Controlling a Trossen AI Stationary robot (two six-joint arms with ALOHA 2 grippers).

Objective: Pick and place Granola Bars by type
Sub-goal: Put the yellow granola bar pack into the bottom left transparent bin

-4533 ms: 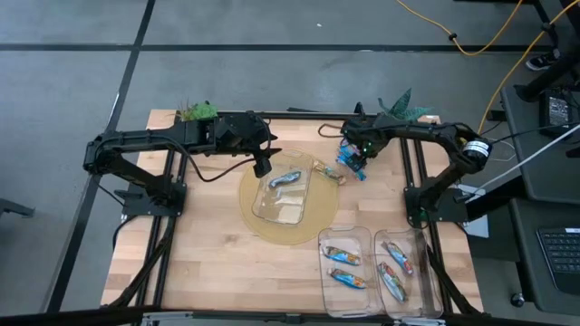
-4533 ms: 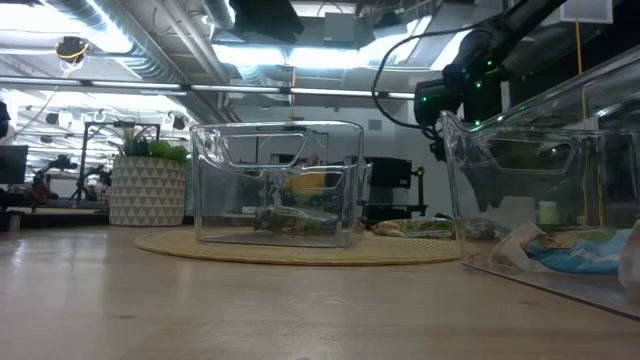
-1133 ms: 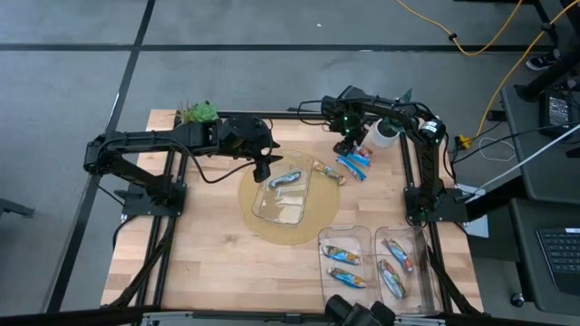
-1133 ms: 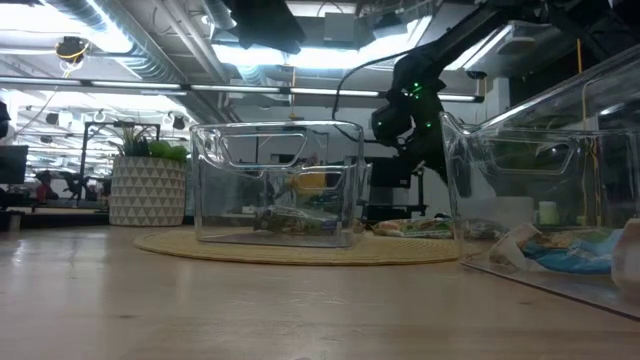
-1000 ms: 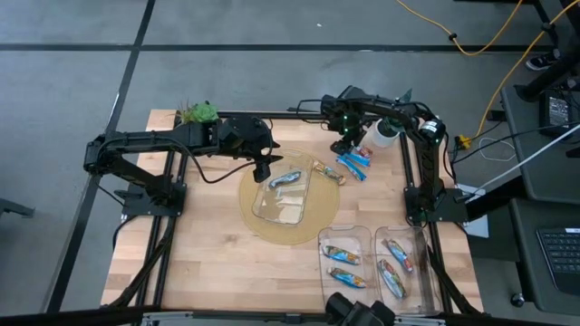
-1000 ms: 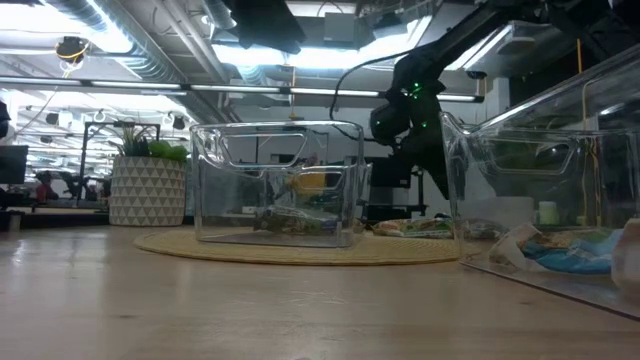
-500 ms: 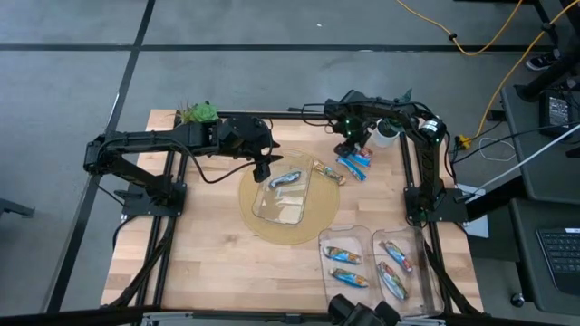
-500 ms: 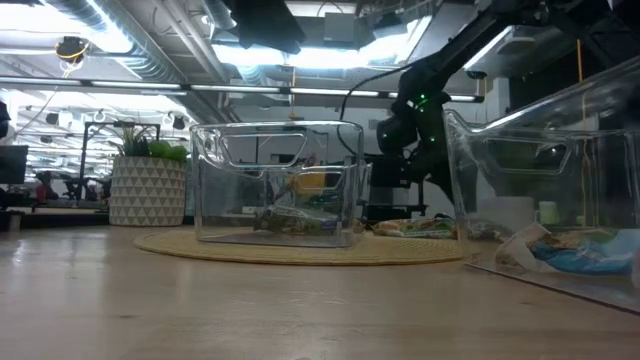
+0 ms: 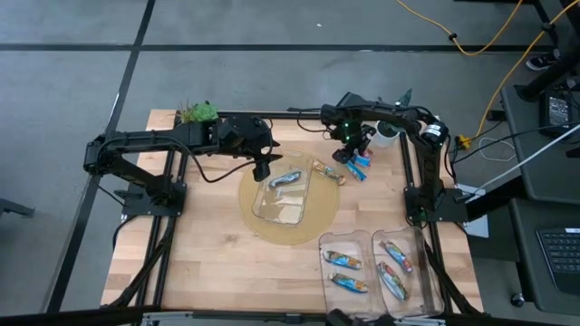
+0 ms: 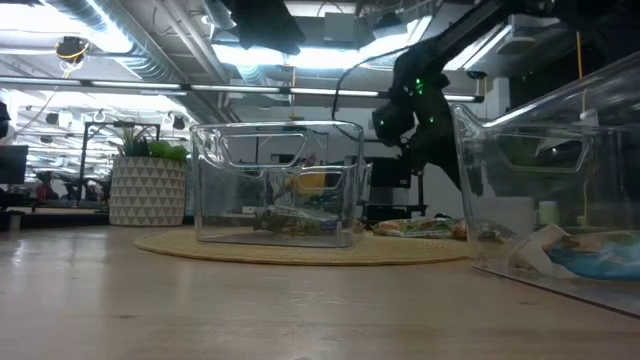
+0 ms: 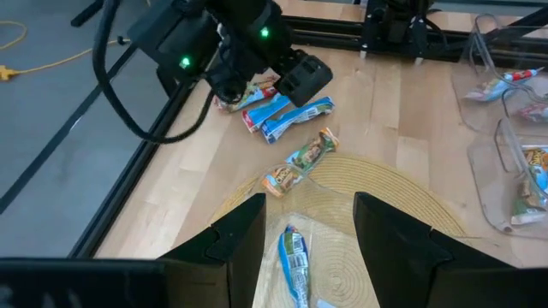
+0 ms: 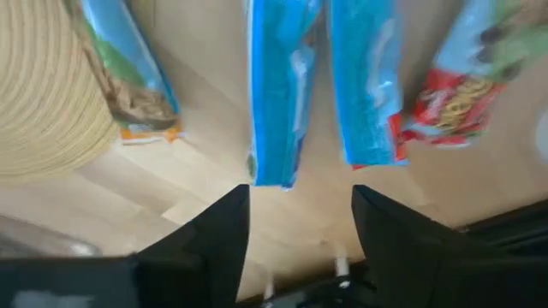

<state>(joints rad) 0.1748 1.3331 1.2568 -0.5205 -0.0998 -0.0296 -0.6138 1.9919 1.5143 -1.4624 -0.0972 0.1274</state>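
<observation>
Near the upper centre of the tabletop (image 9: 208,263), the right hand (image 9: 349,150) is hovering open over the blue bars (image 12: 276,94), and should be straddling only one before closing.

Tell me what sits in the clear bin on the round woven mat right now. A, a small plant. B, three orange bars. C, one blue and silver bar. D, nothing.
C: the high view shows a single blue and silver bar lying inside the clear bin on the round woven mat, and the left wrist view shows it too.
</observation>
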